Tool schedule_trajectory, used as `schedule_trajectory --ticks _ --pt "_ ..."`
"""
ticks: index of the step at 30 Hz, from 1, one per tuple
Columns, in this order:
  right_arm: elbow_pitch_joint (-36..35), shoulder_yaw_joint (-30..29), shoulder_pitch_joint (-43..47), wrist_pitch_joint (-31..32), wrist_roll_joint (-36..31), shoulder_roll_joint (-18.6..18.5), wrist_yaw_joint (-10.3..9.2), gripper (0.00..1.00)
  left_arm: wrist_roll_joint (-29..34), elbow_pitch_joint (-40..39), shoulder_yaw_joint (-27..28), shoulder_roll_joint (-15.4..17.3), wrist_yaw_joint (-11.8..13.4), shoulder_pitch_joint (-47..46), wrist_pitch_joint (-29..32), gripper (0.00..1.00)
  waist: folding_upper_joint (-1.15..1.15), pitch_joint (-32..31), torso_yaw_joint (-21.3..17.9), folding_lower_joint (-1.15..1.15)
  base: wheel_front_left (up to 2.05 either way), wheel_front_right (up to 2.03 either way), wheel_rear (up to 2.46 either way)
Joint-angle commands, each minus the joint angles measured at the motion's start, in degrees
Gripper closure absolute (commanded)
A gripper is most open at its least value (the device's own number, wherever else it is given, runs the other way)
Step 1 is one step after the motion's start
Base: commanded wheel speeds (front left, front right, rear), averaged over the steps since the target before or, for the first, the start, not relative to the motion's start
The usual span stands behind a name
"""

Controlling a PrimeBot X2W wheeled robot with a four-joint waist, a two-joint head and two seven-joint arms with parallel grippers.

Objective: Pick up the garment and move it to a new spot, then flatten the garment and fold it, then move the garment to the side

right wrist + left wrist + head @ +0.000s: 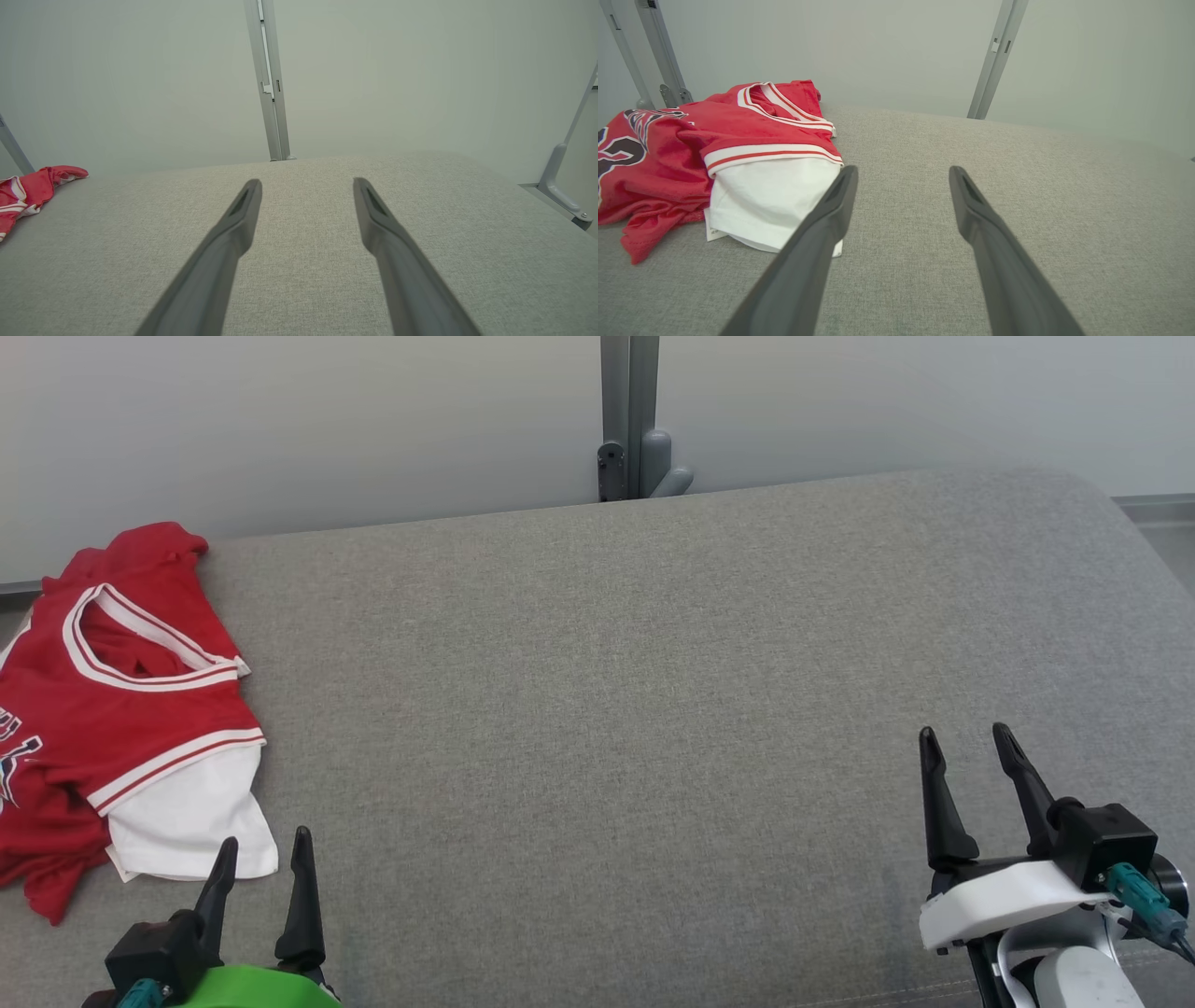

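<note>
One garment point(121, 709) (a crumpled red jersey, white trim) lies at nine o'clock on the grey cushion point(607, 709), its white hem just beside the left gripper point(265, 838) at seven o'clock. One grey post point(630, 420) stands at twelve, and the right gripper point(963, 731) sits at four. Both grippers are spread apart, holding nothing.

Grey woven surface point(597, 709), padded, evenly textured, rounded off at the far right corner. Behind it, plain pale wall point(280, 429), matte. At mid-wall, upright grey metal post point(630, 392), two-part profile, small grey bracket point(653, 471) at its foot just above the surface's far edge. Past the right corner, strip of pale floor point(1167, 537). In the right wrist view, slanted second post point(555, 165) at the right edge, ending in a screwed-down foot plate point(567, 205). In the left wrist view, further leaning post point(661, 51) at upper left, hinge-like fitting point(672, 95) at its base.
</note>
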Motion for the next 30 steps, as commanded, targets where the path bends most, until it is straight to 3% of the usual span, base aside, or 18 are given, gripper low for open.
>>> schedule_trajectory --ticks 1,23,30 --pt "-0.10 -0.20 0.23 -0.55 -0.28 -0.37 0.02 0.00 1.26 -0.13 0.18 0.17 -0.18 -0.01 -0.51 0.00 0.52 0.00 -0.01 0.00 0.00 0.00 0.00" --pt "2.36 0.42 1.23 -2.85 -6.32 -0.40 0.02 0.00 9.03 0.67 1.02 0.00 -0.24 0.91 -2.80 0.00 0.63 -0.78 0.12 0.00 0.00 0.00 0.00" --pt "2.90 0.95 1.26 -3.04 -4.28 -0.40 0.01 0.00 8.63 0.74 1.33 -0.26 -0.25 1.05 -2.89 0.00 0.65 -0.89 0.00 0.00 0.00 0.00 0.00"
